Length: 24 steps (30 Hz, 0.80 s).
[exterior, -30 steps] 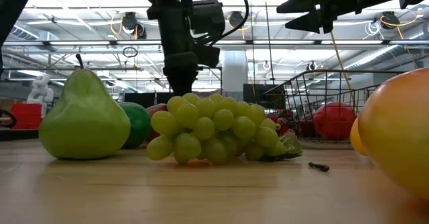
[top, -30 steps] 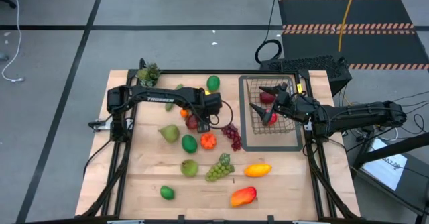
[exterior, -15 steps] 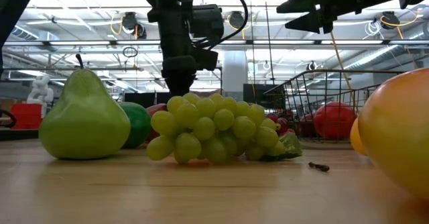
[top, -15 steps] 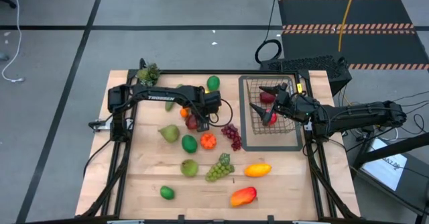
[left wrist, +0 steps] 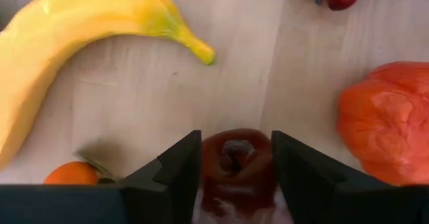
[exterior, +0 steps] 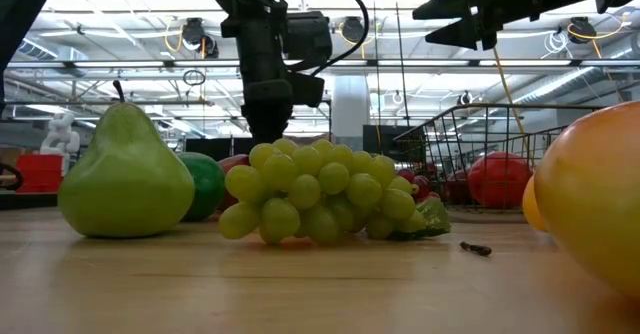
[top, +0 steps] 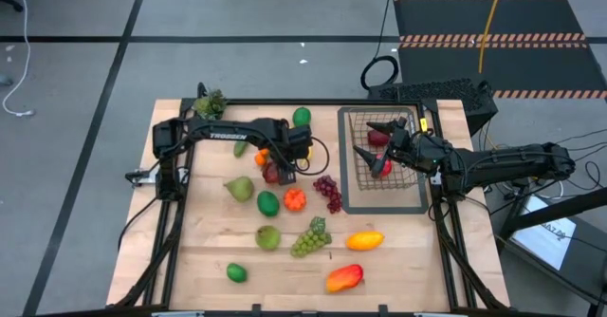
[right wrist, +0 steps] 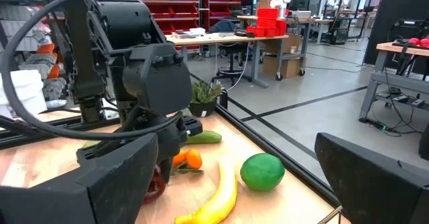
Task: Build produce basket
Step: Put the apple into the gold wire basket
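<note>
White lettering reading "TROSSEN" runs along the left arm point(top: 223, 137) in the high view; no other text is legible.

The table point(top: 204, 251) has a pale wooden top with a black frame along its edges, and stands on a grey floor point(top: 247, 32) crossed by dark tape lines point(top: 104, 99). Beyond the table's far right corner lies a black mat point(top: 493, 18) edged in orange-and-white striping, with a yellow cable point(top: 487, 23) running across it. A white cable point(top: 19, 42) trails over the floor at far left. Level across the table, the room shows a high ceiling of white beams and lamps point(exterior: 190, 34). Red shelving bins point(right wrist: 194, 6) and workbenches point(right wrist: 248, 39) stand further back.
</note>
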Available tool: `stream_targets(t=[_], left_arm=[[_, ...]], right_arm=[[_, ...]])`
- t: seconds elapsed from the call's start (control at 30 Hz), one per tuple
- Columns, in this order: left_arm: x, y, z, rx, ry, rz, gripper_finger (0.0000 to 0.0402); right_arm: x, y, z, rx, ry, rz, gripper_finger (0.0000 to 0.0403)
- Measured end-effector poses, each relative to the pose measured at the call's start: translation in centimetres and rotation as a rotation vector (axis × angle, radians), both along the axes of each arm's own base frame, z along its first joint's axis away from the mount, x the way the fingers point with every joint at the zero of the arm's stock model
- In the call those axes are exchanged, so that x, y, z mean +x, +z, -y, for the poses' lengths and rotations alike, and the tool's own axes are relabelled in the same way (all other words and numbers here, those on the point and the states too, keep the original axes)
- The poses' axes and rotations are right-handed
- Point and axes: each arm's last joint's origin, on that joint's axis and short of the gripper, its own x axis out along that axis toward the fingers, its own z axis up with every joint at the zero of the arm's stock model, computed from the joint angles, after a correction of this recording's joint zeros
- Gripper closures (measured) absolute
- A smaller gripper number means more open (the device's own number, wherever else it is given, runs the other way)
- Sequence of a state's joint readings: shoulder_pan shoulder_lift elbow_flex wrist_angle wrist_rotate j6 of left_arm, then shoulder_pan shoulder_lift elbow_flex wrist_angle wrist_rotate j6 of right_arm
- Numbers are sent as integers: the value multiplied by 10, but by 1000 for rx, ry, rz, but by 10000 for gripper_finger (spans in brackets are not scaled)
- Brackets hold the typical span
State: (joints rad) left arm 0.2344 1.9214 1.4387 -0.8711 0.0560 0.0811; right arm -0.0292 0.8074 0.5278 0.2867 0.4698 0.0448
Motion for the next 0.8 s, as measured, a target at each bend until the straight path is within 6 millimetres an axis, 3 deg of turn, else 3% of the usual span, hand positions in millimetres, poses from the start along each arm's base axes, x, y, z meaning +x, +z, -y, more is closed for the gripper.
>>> stream_targets(t=[0.2,0.43,0.8], left_arm=[[2,-14,0,-38,-15,-48,288],[2,-19,0,-40,-37,-65,386],[-5,-4,8,-30,-75,-77,395]], right_arm=[[0,0,0,0,0,0,5],[0,0,0,0,0,0,5],[0,0,0,-2,0,-4,5]])
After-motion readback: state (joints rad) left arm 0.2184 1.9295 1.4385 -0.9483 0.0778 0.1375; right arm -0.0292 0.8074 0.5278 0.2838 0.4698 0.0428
